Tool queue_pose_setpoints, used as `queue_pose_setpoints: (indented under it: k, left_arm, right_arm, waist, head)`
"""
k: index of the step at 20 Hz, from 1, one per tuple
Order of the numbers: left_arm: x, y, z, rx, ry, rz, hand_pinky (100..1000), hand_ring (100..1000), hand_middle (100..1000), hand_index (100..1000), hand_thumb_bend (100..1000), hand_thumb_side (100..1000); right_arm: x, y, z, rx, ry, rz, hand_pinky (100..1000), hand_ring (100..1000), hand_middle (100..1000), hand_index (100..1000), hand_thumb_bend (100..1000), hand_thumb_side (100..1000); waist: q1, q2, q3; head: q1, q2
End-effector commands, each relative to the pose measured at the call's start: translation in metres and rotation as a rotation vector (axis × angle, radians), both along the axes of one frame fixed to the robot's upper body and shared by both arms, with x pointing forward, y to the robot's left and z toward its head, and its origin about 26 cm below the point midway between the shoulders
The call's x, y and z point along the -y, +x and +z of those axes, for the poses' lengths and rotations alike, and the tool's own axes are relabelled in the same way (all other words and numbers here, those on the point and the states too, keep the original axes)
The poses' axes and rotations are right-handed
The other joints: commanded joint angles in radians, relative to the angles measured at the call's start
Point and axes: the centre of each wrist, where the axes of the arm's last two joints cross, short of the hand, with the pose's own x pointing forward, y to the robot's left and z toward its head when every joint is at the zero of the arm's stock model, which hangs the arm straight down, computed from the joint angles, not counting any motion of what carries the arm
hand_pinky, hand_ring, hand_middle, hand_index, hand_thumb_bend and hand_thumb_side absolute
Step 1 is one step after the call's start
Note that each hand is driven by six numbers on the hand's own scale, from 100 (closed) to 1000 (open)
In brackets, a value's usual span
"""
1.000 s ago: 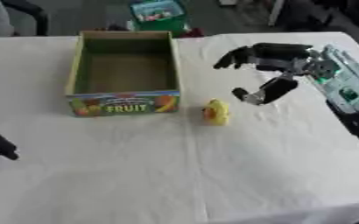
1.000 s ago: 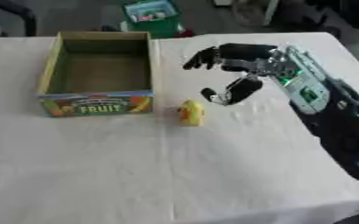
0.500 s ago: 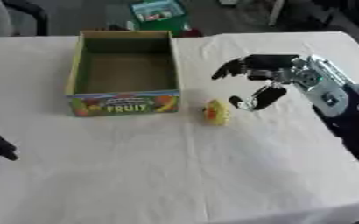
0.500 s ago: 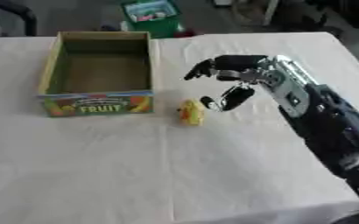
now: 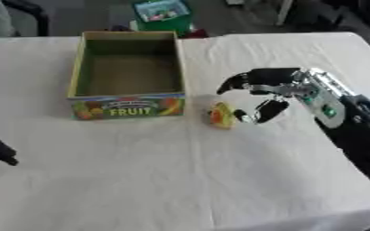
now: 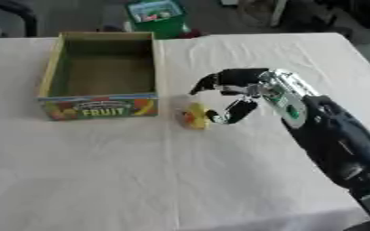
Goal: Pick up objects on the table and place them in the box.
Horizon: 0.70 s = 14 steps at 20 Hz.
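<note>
your right hand has dropped toward the yellow toy at frame center, fingers spread around it, not pinching; the box sits empty, upper left.

You are working on a white cloth that covers the table, matt and softly creased, with a fold line running from near to far through its middle. The box at far left looks like printed cardboard, dull olive-brown inside, with a bright fruit picture on its near wall. The small yellow toy looks like smooth plastic or rubber, and your right hand beside it shows black plastic with a slight sheen, silver-grey at the wrist.
</note>
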Motion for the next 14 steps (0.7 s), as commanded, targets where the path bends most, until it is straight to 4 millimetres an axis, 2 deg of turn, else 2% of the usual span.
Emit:
queue_pose_setpoints:
  k: [1, 6, 8, 12, 14]
  left_arm:
    - [0.0001, 0.0008, 0.0064, 0.023, 0.011, -0.008, 466, 506, 466, 800, 104, 738]
    - [0.0003, 0.0009, 0.0066, 0.023, 0.012, -0.008, 465, 506, 466, 800, 103, 741]
    - [0.0004, 0.0009, 0.0066, 0.024, 0.012, -0.009, 465, 506, 466, 800, 103, 742]
    - [0.0005, 0.0010, 0.0068, 0.024, 0.011, -0.009, 465, 506, 466, 800, 102, 744]
    - [0.0006, 0.0009, 0.0067, 0.024, 0.011, -0.009, 466, 506, 466, 800, 102, 745]
  right_arm:
    - [0.0029, 0.0011, 0.0054, 0.025, -0.033, 0.001, 818, 887, 884, 963, 100, 410]
    - [0.0005, 0.0017, -0.0003, 0.030, -0.043, 0.008, 814, 879, 876, 960, 100, 387]
    - [-0.0008, 0.0020, -0.0013, 0.042, -0.044, 0.011, 805, 861, 847, 942, 100, 386]
    - [-0.0026, 0.0021, -0.0029, 0.085, -0.039, 0.011, 768, 788, 742, 850, 100, 394]
    - [-0.0032, 0.0019, -0.0033, 0.113, -0.034, 0.013, 744, 734, 634, 752, 100, 391]
  waist:
    - [0.002, -0.012, 0.000]
    - [0.003, -0.009, 0.000]
    - [0.003, -0.008, 0.000]
    - [0.003, -0.007, 0.000]
    - [0.003, -0.007, 0.000]
  head:
    - [-0.004, 0.002]
    - [-0.005, 0.002]
    - [-0.005, 0.002]
    - [-0.007, 0.002]
    - [-0.007, 0.003]
